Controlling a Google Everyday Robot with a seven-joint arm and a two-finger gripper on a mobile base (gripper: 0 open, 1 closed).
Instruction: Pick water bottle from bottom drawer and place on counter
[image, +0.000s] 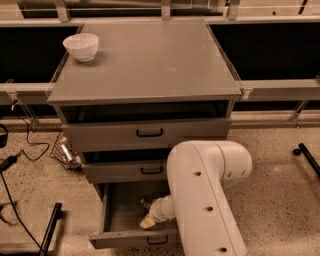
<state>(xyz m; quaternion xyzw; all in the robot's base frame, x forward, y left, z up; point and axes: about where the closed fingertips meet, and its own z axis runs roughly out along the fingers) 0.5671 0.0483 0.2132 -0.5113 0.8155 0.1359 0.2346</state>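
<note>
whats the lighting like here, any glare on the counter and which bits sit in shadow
Camera view: light seems to fall from above; the counter shows a soft pale sheen, no hard glare; the white bowl casts a small shadow on it; the gap above the top drawer is black; the bottom drawer is dim inside, with the gripper low in it below the brightly lit arm.
</note>
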